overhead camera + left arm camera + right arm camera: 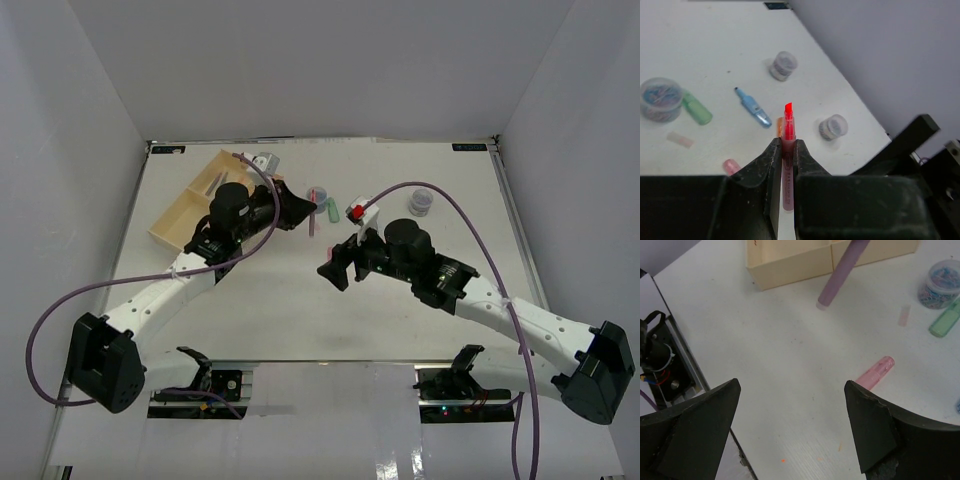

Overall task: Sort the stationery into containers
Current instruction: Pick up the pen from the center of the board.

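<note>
My left gripper (786,150) is shut on a pink marker (787,131) with a red tip and holds it above the table; from above it (303,209) is just right of the cream tray (176,222). On the table lie a green marker (696,107), a blue marker (752,106) and a pink cap-like piece (731,166). Three round jars stand there: one with coloured clips (660,99) and two more (783,65) (833,127). My right gripper (790,412) is open and empty, and a pink marker (875,372) lies just beyond its right finger.
The tray's near wall (790,262) shows at the top of the right wrist view. A mauve tube (837,277) reaches down from that view's top edge. A small pink slip (904,315) lies near the clip jar (940,282). The table's edge and base hardware (660,365) are at left.
</note>
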Controlling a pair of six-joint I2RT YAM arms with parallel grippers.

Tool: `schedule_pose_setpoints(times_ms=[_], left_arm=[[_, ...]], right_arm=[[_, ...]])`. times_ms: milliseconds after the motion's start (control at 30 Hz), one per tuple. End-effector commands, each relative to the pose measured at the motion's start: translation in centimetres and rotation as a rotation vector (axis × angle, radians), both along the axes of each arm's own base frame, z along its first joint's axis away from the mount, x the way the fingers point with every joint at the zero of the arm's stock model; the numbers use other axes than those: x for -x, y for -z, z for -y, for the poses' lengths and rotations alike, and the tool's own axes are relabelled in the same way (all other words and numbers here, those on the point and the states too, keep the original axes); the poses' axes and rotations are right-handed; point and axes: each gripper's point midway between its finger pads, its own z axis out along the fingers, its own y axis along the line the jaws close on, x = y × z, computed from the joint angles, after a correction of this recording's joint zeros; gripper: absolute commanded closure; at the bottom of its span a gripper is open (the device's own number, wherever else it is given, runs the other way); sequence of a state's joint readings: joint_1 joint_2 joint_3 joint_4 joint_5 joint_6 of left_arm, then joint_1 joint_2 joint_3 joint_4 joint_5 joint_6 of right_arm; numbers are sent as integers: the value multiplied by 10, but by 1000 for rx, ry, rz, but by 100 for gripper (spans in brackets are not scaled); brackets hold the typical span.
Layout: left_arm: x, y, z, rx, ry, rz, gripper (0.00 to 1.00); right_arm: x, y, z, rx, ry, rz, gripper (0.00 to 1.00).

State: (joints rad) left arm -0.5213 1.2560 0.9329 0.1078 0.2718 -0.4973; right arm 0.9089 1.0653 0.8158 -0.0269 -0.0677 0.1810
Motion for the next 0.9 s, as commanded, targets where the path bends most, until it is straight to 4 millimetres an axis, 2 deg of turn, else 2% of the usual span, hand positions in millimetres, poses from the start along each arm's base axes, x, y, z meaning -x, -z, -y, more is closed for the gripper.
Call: schedule_pose_setpoints(times_ms=[0,100,233,400,567,867], left_arm=[[36,-56,16,107,212,271,100],[58,-66,18,153,295,358,100],[74,-73,18,186,352,427,100],[91,-74,21,209,434,455,100],[98,-79,20,240,454,489,100],[109,-82,17,327,465,486,100]], right_arm=[[2,-37,-19,-83,-91,41,9],[-1,-59,-25,-118,-117,60,10],[-4,-74,-31,-144,-145,69,9],[-5,-81,-36,-163,-182,49,5],[-8,-85,-36,-177,-202,28,0],[-9,-84,-34,-184,-229,35,27]])
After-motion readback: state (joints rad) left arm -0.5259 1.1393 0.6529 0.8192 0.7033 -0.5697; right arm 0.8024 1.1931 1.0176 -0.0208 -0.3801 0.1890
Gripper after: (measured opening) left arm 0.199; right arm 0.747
